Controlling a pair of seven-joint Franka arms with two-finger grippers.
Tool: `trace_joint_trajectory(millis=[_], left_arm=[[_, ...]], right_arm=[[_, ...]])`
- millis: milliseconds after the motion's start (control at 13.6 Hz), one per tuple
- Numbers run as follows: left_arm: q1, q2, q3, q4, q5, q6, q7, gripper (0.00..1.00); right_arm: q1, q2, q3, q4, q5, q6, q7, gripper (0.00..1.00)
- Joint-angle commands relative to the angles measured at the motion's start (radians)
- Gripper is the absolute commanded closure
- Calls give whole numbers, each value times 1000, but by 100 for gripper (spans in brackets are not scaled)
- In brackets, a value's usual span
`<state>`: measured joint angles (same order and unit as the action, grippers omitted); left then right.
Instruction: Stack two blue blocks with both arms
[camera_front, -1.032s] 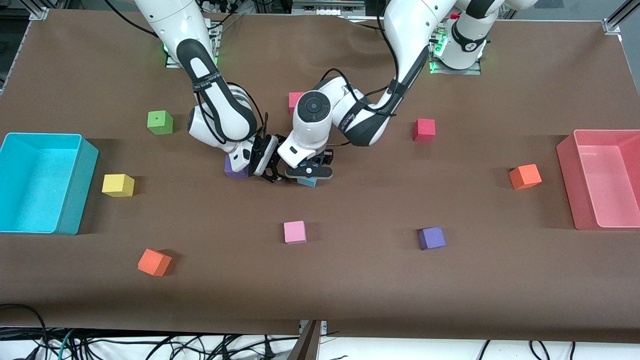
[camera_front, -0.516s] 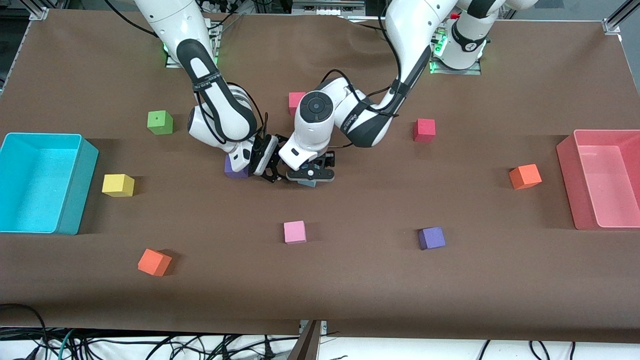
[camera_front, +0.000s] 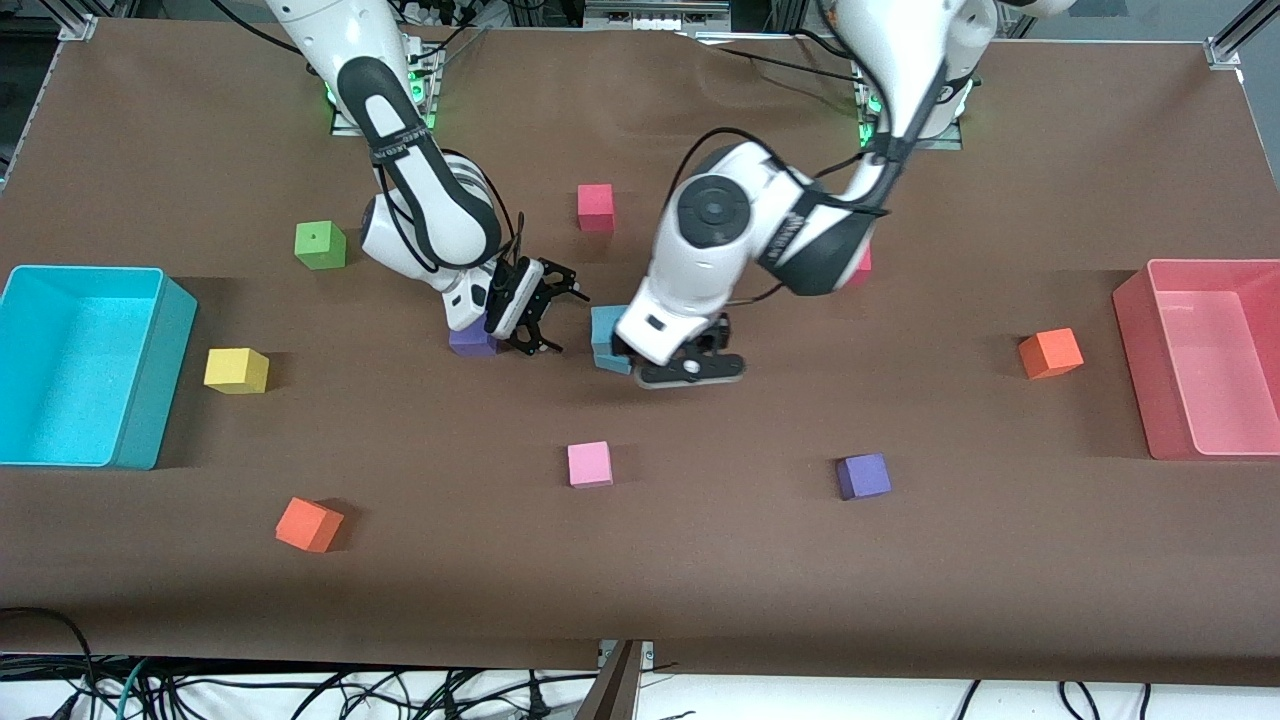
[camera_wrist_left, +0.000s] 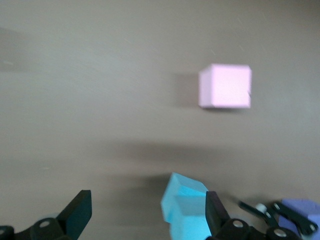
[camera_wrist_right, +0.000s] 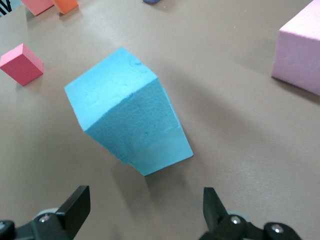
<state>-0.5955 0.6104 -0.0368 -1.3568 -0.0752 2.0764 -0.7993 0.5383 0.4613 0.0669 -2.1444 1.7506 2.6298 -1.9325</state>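
The two blue blocks stand stacked mid-table, the upper one (camera_front: 607, 323) twisted a little on the lower one (camera_front: 616, 363). My left gripper (camera_front: 690, 369) is open and empty, just beside the stack toward the left arm's end. In the left wrist view (camera_wrist_left: 147, 216) the stack (camera_wrist_left: 186, 207) is against one finger. My right gripper (camera_front: 558, 318) is open and empty, beside the stack toward the right arm's end. The right wrist view shows the stack (camera_wrist_right: 125, 117) ahead of its open gripper (camera_wrist_right: 145, 207).
A purple cube (camera_front: 470, 341) sits under my right hand. A pink cube (camera_front: 590, 464) lies nearer the camera than the stack. Red (camera_front: 596, 207), green (camera_front: 320, 245), yellow (camera_front: 236, 370), orange (camera_front: 1050, 352) and purple (camera_front: 863, 476) cubes are scattered. A cyan bin (camera_front: 150, 400) and a pink bin (camera_front: 1135, 340) stand at the table's ends.
My left gripper has moved off the blue blocks toward the left arm's end, uncovering the stack. My right gripper has drawn back a little from it.
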Motion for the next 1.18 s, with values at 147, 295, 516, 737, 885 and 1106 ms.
trace_joint_trajectory(millis=[147, 295, 516, 737, 885, 1106], left_arm=[[210, -268, -44, -189, -78, -194, 142, 0], [284, -326, -44, -192, -75, -310, 196, 0], [403, -438, -44, -246, -66, -406, 331, 0], [509, -539, -38, -301, -25, -464, 477, 0], [548, -622, -38, -366, 34, -467, 537, 0], [603, -690, -32, -398, 66, -493, 624, 0]], right_arm=[[-40, -110, 4, -52, -138, -89, 231, 0], [-73, -166, -18, -66, -302, -167, 392, 0], [-87, -213, -139, -62, -566, -371, 556, 0], [-101, -260, -254, -46, -802, -573, 666, 0], [-127, -285, -262, 0, -998, -673, 800, 0], [-161, -326, -265, 154, -1297, -813, 1050, 0]])
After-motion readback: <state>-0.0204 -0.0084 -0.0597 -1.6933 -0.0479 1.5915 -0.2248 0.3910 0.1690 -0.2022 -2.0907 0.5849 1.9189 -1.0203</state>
